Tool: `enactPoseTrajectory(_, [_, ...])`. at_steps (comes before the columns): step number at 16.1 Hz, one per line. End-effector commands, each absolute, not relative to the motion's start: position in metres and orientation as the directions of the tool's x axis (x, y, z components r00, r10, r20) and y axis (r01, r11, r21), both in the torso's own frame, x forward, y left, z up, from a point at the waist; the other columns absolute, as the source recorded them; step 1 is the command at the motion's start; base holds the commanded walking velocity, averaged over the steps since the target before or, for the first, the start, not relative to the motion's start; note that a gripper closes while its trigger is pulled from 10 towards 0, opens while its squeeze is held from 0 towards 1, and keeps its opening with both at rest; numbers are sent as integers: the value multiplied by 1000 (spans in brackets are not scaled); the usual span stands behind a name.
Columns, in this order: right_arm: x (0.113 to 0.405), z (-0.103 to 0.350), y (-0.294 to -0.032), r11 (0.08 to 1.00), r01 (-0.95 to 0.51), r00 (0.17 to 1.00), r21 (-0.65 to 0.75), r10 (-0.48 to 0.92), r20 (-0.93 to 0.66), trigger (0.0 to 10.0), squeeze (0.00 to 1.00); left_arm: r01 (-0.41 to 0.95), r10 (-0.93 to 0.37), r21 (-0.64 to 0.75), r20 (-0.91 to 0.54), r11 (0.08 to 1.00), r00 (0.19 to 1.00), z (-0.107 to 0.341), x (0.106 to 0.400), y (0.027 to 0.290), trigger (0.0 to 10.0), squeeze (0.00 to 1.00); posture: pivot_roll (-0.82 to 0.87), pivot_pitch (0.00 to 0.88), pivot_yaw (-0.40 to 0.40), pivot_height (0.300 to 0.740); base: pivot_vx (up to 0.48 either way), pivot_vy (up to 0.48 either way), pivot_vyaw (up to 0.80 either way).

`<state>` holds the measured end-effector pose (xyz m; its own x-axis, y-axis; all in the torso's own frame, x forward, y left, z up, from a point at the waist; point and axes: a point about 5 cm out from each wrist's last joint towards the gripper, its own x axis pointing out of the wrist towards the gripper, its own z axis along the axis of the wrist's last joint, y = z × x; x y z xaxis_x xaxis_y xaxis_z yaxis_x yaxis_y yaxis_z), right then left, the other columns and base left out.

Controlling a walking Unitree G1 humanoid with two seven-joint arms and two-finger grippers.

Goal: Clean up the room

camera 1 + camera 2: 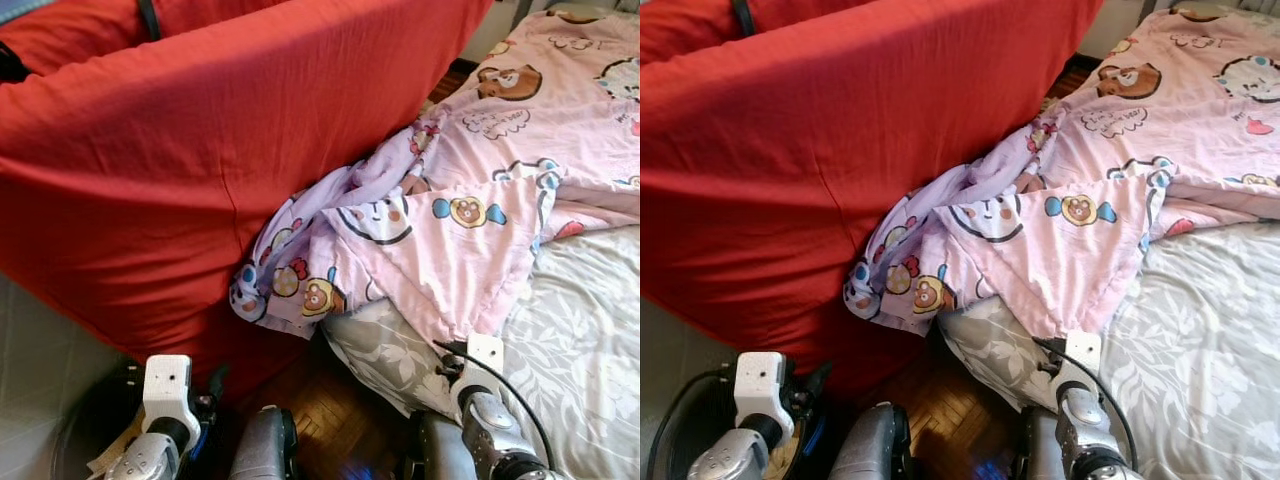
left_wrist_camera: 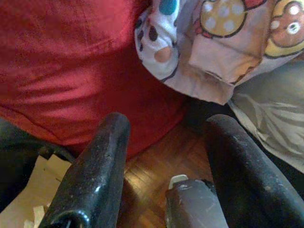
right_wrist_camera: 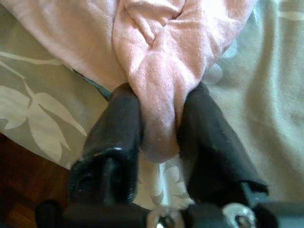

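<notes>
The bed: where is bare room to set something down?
The grey leaf sheet lies bare below the pink blanket, beside the right gripper. The blanket covers the bed's upper part and hangs against the red cover.

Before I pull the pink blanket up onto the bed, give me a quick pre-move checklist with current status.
1. Right gripper shut on the pink cartoon blanket: ok, a fold of fabric is pinched between both fingers.
2. Grip depth: ok, the fold fills the gap between the fingers.
3. Left gripper free: ok, open and holding nothing, above the wood floor.
4. Blanket's hanging end free to lift: cannot tell, it droops off the bed's corner against the red cover and may be caught there.
5. Grey leaf-print sheet not in the grip: cannot tell, it lies directly beneath the fingers.
6. Cable on the right arm clear of the fabric: ok.
</notes>
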<state>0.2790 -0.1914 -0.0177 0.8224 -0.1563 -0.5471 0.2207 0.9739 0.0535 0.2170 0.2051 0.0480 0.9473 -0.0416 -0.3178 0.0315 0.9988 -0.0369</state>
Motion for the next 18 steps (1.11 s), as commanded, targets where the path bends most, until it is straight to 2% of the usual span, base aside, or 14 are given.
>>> enactPoseTrajectory(1, [275,-22,-186,977,207,817,54,-142,-559,0,0,17,-17,-5,-349,1000,937,39,218,213,10000,0,186,111,86,623,0,0,0])
enactPoseTrajectory(5, [273,-22,-182,979,190,838,67,-126,-530,0,0,-8,8,0,-347,1000,938,25,243,215,10000,0,134,0,78,623,0,0,0])
enactPoseTrajectory(8, [266,-26,-184,974,210,842,87,-135,-522,0,0,-21,17,-7,-352,1000,936,18,254,216,10000,0,123,0,71,623,0,0,0])
enactPoseTrajectory(10, [256,-34,-180,973,210,835,91,-130,-535,0,0,-48,49,11,-396,999,917,3,249,222,10000,0,104,0,70,623,0,0,0])
enactPoseTrajectory(14, [257,-32,-179,971,218,843,101,-135,-521,0,0,-91,87,15,-457,996,885,-15,243,225,10000,0,87,0,55,623,0,0,0])
enactPoseTrajectory(15, [260,-30,-179,972,207,853,109,-124,-507,10000,0,-100,95,15,-472,995,877,-20,242,225,10000,0,84,0,48,623,0,0,0])
enactPoseTrajectory(18, [268,-21,-185,969,221,870,112,-144,-471,10000,0,-121,113,17,-512,992,851,-31,235,224,10000,0,73,0,36,648,0,0,0])
